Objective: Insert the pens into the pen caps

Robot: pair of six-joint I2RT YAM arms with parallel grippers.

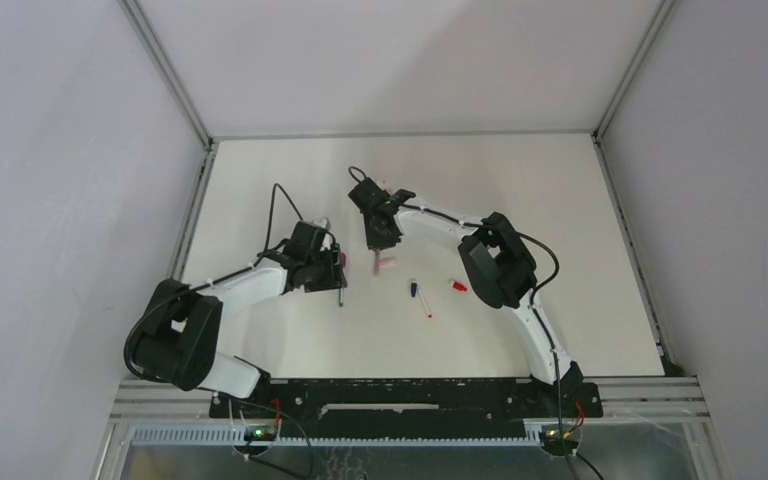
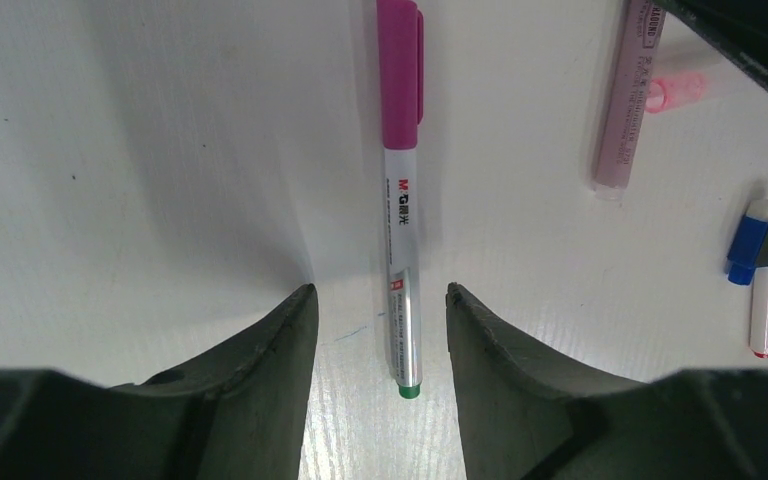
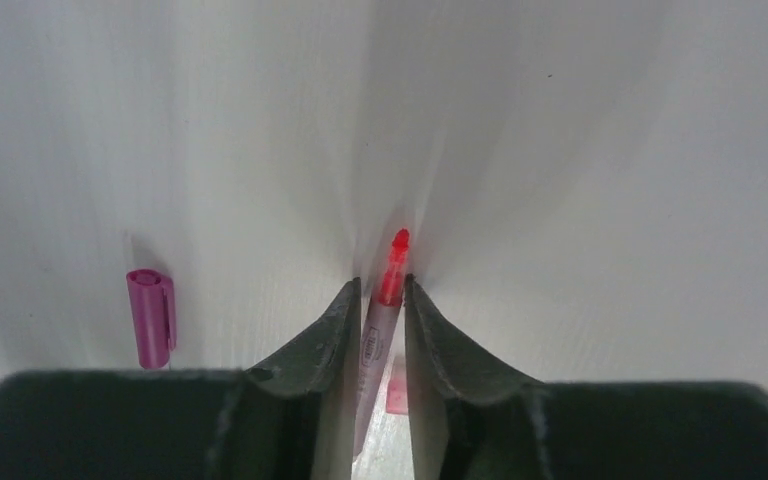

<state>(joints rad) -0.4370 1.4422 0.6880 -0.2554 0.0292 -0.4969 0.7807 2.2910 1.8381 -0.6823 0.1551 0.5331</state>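
Observation:
A white pen with a magenta cap [image 2: 400, 200] lies on the table between the open fingers of my left gripper [image 2: 378, 290], its green end [image 2: 410, 390] toward the wrist; the fingers do not touch it. It also shows in the top view [image 1: 341, 285] by the left gripper [image 1: 330, 272]. My right gripper [image 3: 380, 282] is closing on a pinkish pen [image 3: 378, 335] whose red tip [image 3: 395, 262] sticks out past the fingertips. A pink cap [image 3: 398, 395] lies on the table under it, and in the top view [image 1: 388, 263] beside the right gripper [image 1: 379, 245].
A white pen with a blue cap [image 1: 415, 291] and a red cap [image 1: 457, 286] lie right of centre. The blue-capped pen also shows in the left wrist view [image 2: 757, 262]. A magenta cap [image 3: 151, 318] shows at the left of the right wrist view.

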